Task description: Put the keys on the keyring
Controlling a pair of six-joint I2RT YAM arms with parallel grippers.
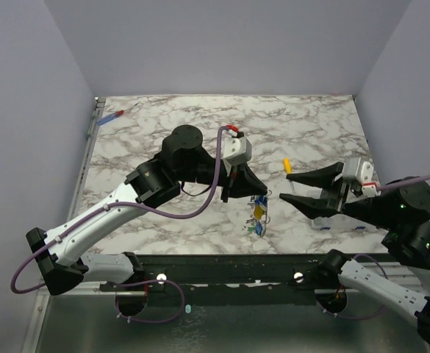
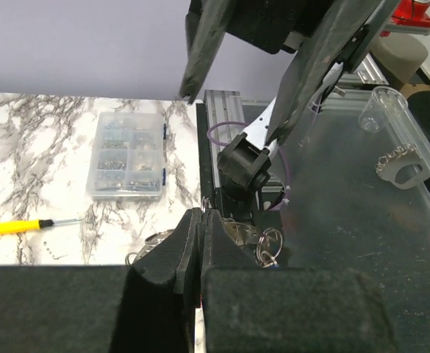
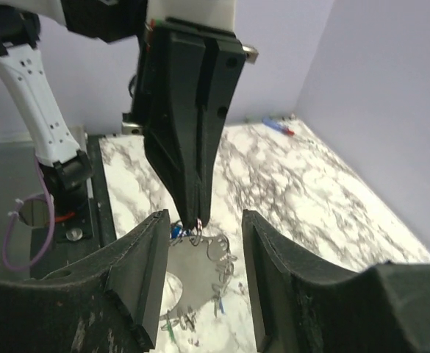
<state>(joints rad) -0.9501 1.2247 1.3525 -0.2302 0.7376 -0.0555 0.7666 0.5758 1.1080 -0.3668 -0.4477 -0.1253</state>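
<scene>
tabletop white-grey marble, walls lilac | left claw together | right claw apart

Table: smooth white-grey marble-look top, slight sheen. Keys: shiny metal with coloured plastic tags. Keyring: thin bright metal wire. Left gripper and right gripper: matt black plastic, faintly grainy. Box: clear glossy plastic. Screwdriver: glossy yellow plastic handle, metal shaft. Cable: smooth purple sheath.
</scene>
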